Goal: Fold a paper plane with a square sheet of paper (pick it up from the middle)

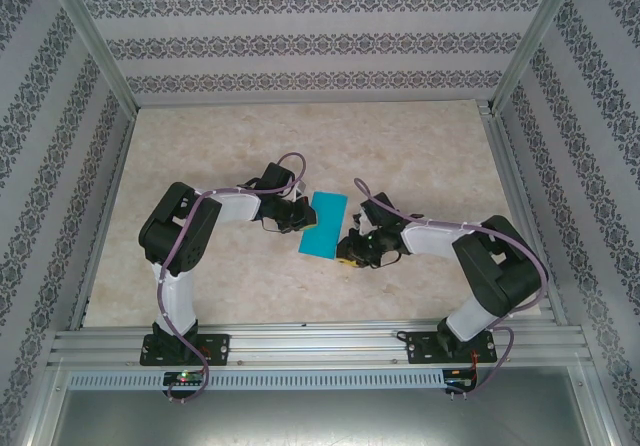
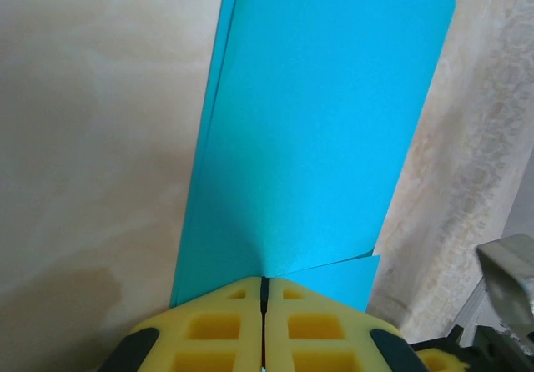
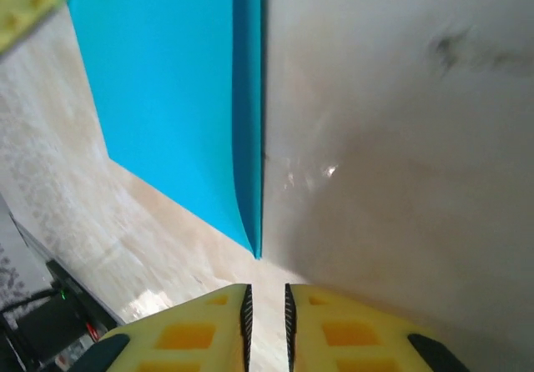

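Turquoise paper (image 1: 323,224) folded double, mid-table (image 1: 200,146) between both arms, long axis running near-to-far. Left tool (image 2: 263,293) pressed together, pinching paper's side edge. Right tool (image 3: 265,305) slightly spread, empty; fold corner just ahead of its tips, so right arm nearer fold

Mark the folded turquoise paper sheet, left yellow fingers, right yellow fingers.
folded turquoise paper sheet (image 1: 323,224), top view, centre of upper layer.
left yellow fingers (image 2: 238,299), left wrist view, one pad's tip.
right yellow fingers (image 3: 229,309), right wrist view, one pad's tip.
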Controlling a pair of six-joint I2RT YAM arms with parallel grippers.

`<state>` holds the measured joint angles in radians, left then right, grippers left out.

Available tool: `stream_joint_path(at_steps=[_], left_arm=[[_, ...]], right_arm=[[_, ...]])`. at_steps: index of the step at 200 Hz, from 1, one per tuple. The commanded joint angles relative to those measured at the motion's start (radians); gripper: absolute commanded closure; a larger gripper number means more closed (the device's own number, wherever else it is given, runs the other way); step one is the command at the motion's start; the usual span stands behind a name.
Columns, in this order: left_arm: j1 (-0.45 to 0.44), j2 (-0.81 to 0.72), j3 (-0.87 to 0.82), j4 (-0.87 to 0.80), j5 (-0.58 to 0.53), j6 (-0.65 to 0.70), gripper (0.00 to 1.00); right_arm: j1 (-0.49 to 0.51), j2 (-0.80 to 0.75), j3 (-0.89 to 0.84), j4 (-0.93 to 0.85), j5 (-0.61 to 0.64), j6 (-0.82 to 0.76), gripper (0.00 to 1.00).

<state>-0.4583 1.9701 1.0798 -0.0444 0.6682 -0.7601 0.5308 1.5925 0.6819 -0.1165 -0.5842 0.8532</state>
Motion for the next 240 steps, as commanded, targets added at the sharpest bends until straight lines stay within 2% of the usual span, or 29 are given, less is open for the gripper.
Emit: stream_joint_path(at_steps=[1,35,87,140,183,240], left_arm=[[-0.005,-0.022,-0.017,-0.059,-0.066,-0.027,0.9],[-0.005,-0.041,-0.007,-0.046,-0.051,-0.045,0.89],[-0.006,-0.05,0.006,-0.069,-0.053,-0.033,0.88],[-0.005,-0.047,0.006,-0.07,-0.053,-0.032,0.88],[-0.005,-0.046,0.012,-0.078,-0.055,-0.028,0.88],[-0.004,-0.061,0.003,-0.076,-0.067,-0.033,0.88]], right_arm=[[-0.023,-0.021,0.057,-0.03,0.064,-0.011,0.78],[-0.029,0.041,0.122,0.014,0.089,0.033,0.69],[-0.029,0.141,0.16,0.074,0.096,0.095,0.69],[-0.029,0.171,0.141,0.119,0.091,0.12,0.68],[-0.029,0.178,0.116,0.219,0.062,0.164,0.73],[-0.034,0.172,0.093,0.279,0.059,0.166,0.71]])
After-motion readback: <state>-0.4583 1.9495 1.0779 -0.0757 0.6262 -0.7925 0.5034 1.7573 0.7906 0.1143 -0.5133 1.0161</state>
